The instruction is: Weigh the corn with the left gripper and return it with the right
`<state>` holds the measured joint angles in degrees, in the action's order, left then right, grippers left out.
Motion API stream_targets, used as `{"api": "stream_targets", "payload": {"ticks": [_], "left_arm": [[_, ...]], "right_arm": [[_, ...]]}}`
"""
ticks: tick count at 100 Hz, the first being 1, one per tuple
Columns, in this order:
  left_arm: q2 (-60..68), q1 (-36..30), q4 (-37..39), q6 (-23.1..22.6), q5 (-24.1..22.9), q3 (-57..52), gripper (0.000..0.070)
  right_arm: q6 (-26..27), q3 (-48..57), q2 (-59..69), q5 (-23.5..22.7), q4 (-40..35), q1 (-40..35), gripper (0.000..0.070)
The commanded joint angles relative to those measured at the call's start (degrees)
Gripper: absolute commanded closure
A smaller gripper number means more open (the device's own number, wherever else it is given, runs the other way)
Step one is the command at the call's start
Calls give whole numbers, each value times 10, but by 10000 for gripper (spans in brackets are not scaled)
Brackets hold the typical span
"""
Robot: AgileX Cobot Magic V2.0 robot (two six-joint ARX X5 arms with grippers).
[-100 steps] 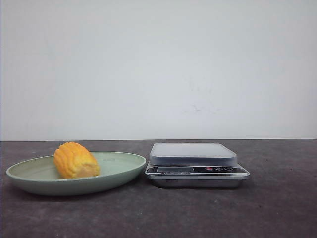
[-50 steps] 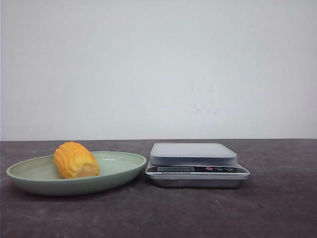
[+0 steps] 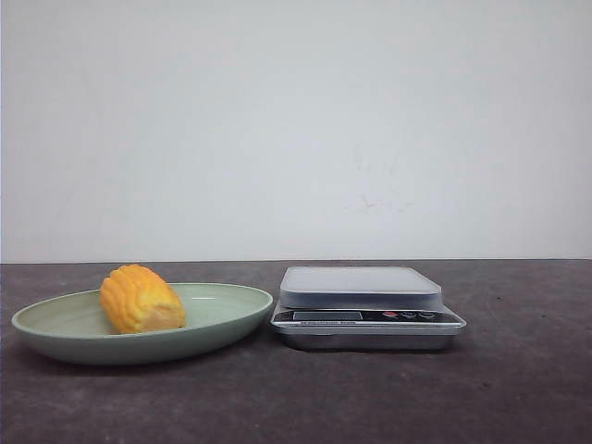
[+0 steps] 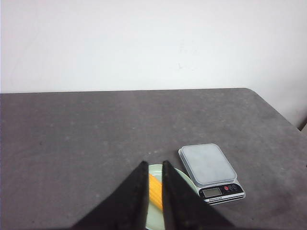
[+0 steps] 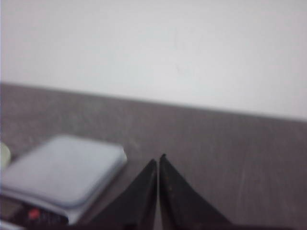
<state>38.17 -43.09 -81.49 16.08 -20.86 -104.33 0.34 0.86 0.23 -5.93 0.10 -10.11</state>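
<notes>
The corn (image 3: pixel 141 299), a stubby yellow-orange cob piece, lies on its side in the middle of a pale green plate (image 3: pixel 222 324). A silver kitchen scale (image 3: pixel 361 287) with an empty grey platform stands right of the plate. Neither gripper shows in the front view. In the left wrist view my left gripper (image 4: pixel 154 164) hangs high above the plate (image 4: pixel 186 178), its jaws a narrow gap apart and empty, with the corn (image 4: pixel 155 196) seen far below between them. My right gripper (image 5: pixel 159 158) is shut and empty, above the table to the right of the scale (image 5: pixel 62 167).
The dark grey table (image 3: pixel 518 388) ends at a white wall behind. In the left wrist view the table's right edge and rounded far corner (image 4: pixel 268 108) show beyond the scale (image 4: pixel 208 165).
</notes>
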Motion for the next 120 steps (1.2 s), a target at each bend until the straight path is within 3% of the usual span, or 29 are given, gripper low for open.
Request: {"api": "stream_targets", "payload": {"ticks": [1,25,47,80,120], "left_arm": [[2,-4,-30,-2,-1,-14,699],[2,-4,-30,-2,-1,-14,699],[2,-4,-30,-2,-2,-14,699],[2,-4,-30,-2,-2,-14,699],[2,-4,-30,-2,-2,-14,699]], "right_arm": [[12,-1,0,2,-13,7,700],[12,-1,0,7,-101,14,700],[12,-1,0,6,-100,13,700],[10,-1,0,-80,-92,13,700],[9,-1,0,-77,-92,12,700]]}}
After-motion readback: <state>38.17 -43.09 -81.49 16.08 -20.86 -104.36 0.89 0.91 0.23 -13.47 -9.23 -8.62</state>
